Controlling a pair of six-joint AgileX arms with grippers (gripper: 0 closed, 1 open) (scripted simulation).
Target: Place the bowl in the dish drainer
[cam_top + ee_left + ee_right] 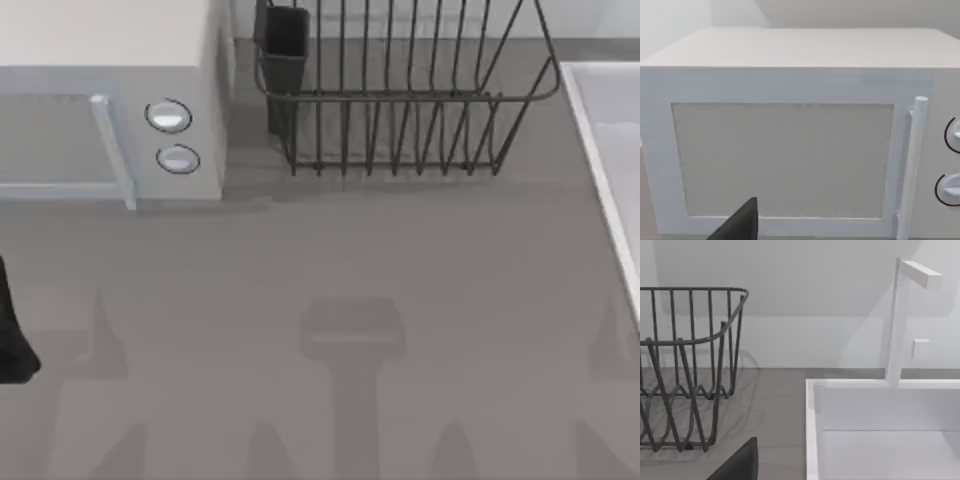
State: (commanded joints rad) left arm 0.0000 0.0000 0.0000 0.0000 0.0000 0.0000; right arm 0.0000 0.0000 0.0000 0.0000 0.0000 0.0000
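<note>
Two appliances and one rack line the far edge of the grey surface (350,260) in the top view. At far left stands a white microwave (110,100) with a vertical door handle (112,150) and two round knobs (170,135). Just beside it, toward the right, sits the dish drainer (400,110), a dark wire basket with upright thin bars and a flared rim; its dark rectangular utensil cup (285,45) occupies the corner nearest the microwave. A white sink (610,170) runs along the right edge of the surface.

A dark part of the left arm (15,330) enters at the left edge of the top view, well apart from the drainer. In the left wrist view a dark pincer finger (740,225) points toward the microwave door (782,160); whether the left pincer is spread or closed cannot be told, and nothing is seen in its hold.

In the right wrist view a dark finger (740,465) of the right pincer lies near the gap between the drainer's end wall (695,365) and the sink basin, with a white faucet (900,320) rising behind the basin. How far the right pincer is spread cannot be told either.
</note>
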